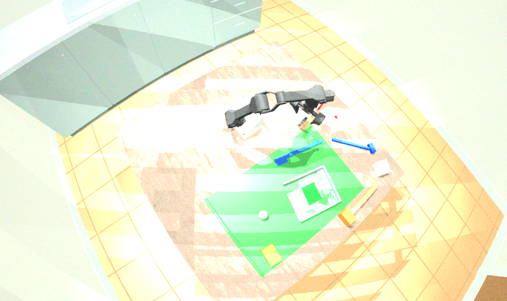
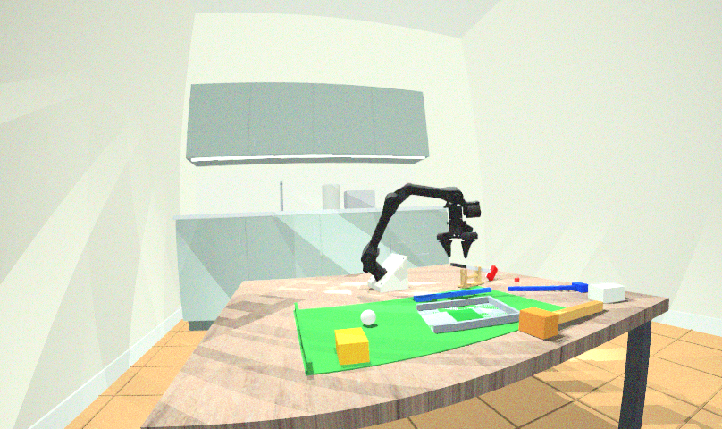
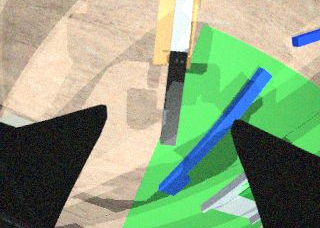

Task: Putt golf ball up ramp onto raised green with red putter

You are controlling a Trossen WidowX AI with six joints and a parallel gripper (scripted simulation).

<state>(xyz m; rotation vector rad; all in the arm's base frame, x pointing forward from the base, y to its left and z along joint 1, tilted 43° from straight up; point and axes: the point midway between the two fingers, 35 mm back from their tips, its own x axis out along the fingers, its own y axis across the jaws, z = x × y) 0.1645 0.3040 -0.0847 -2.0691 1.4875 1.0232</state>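
From above, the gripper (image 1: 311, 116) hangs with jaws spread and nothing between them over the red putter (image 1: 319, 107), just past the green mat's (image 1: 233, 209) 12 o'clock corner; the golf ball (image 1: 263, 214) lies well apart at 7 o'clock. Side on, the gripper (image 2: 457, 245) hovers above the putter's wooden stand (image 2: 470, 277) near the table's (image 2: 280, 372) far edge. At the wrist, the putter shaft (image 3: 175, 82) runs toward 12 o'clock between the fingers, beside a blue putter (image 3: 216, 131).
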